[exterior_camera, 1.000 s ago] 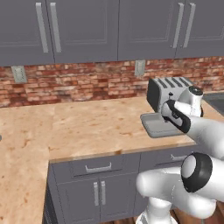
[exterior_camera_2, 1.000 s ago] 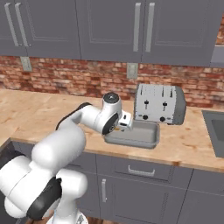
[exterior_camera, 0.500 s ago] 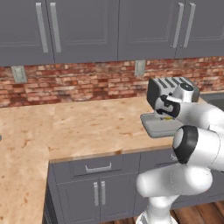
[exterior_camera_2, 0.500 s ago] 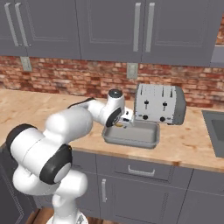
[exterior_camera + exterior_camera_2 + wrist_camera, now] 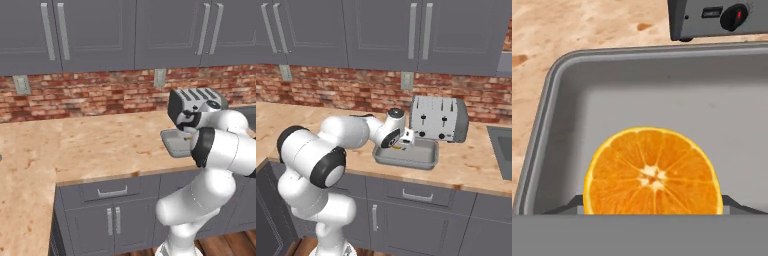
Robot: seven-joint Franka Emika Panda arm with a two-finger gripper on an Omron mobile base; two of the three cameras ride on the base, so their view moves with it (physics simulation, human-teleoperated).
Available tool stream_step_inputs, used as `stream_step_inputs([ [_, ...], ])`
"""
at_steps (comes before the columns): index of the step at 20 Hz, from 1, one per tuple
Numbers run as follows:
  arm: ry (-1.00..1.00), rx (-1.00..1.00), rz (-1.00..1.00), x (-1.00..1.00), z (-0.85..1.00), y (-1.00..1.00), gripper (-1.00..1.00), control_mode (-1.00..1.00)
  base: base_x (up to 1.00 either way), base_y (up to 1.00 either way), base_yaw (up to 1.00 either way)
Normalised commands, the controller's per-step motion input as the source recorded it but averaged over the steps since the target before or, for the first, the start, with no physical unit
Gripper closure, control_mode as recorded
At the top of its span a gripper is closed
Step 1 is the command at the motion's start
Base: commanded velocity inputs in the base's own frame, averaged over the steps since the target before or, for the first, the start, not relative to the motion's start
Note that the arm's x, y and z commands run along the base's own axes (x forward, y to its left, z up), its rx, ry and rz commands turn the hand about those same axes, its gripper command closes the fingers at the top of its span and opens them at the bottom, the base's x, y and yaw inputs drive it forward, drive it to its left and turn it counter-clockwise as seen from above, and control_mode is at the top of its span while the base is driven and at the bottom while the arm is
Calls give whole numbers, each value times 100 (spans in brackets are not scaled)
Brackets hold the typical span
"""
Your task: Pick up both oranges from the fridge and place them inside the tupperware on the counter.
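Note:
In the hand view an orange (image 5: 652, 172) shows a cut-like face with pale segments, and my gripper (image 5: 652, 207) is shut on it, a dark fingertip at each side. It hangs just above the floor of the grey tupperware (image 5: 547, 115). From the right base view the gripper (image 5: 401, 144) reaches over the near left part of the tupperware (image 5: 423, 159), with a sliver of orange (image 5: 397, 147) under the hand. The left base view has the tupperware (image 5: 174, 143) partly behind my arm. The fridge is out of view.
A silver slotted toaster (image 5: 438, 119) stands right behind the tupperware, its knob (image 5: 732, 16) close to the far rim. The tan counter (image 5: 90, 145) spreads wide to the left. A sink (image 5: 502, 145) lies at the far right. Grey wall cabinets hang above.
The gripper has carried the orange a little farther right and over the tupperware. The arm's elbow has swung upward.

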Motion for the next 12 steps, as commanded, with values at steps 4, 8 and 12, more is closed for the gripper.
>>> stream_step_inputs([
  [4, 0, 0, 4, 34, -24, -10, 100, -100, 0, 0, 0],
  [8, 0, 1, 5, 42, -23, -11, 100, -100, 0, 0, 0],
  [12, 0, 1, 5, 44, -27, -7, 100, -100, 0, 0, 0],
])
